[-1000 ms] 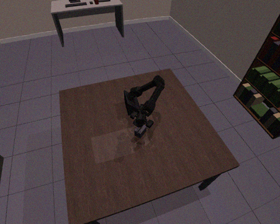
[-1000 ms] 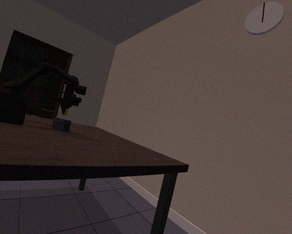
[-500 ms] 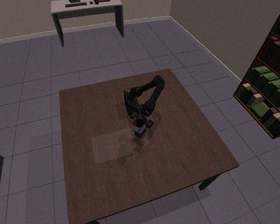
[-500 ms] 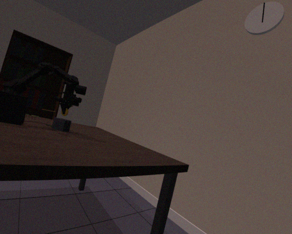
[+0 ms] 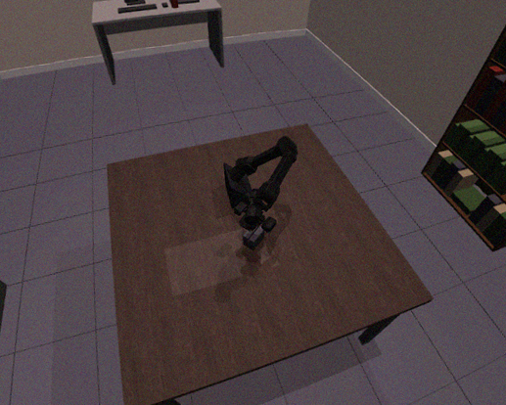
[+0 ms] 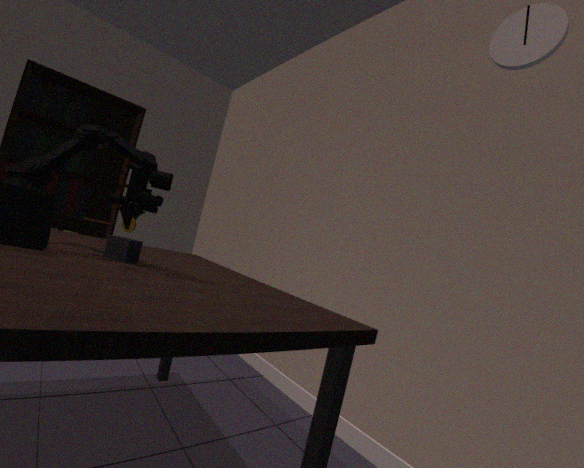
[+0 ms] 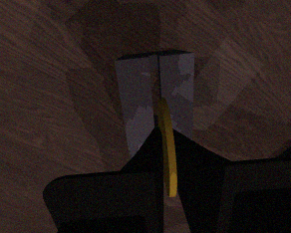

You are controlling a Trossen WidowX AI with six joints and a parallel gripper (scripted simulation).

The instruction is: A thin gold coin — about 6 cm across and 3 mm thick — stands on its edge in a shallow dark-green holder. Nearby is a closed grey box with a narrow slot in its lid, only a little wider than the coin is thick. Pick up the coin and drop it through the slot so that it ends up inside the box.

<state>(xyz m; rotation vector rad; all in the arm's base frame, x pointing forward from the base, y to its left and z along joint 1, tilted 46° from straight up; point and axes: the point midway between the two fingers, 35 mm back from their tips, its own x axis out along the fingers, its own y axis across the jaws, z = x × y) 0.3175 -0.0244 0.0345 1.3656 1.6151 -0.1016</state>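
Wrist view: my gripper (image 7: pixel 161 132) clamped on coin (image 7: pixel 167 149), edge-on, above box (image 7: pixel 154 95); coin in line with slot (image 7: pixel 158 80).

The black parallel-jaw gripper (image 7: pixel 166 186), clamped on the thin gold coin (image 7: pixel 167 149), hangs above the closed grey box (image 7: pixel 155 95); open air separates them; bare brown wooden table (image 7: pixel 55 110) flanks the box.

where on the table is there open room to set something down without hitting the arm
Open wood runs along the table's near and left edges. It is crowded mid-table, where the claw holds the coin above the grey box, beside the arm.
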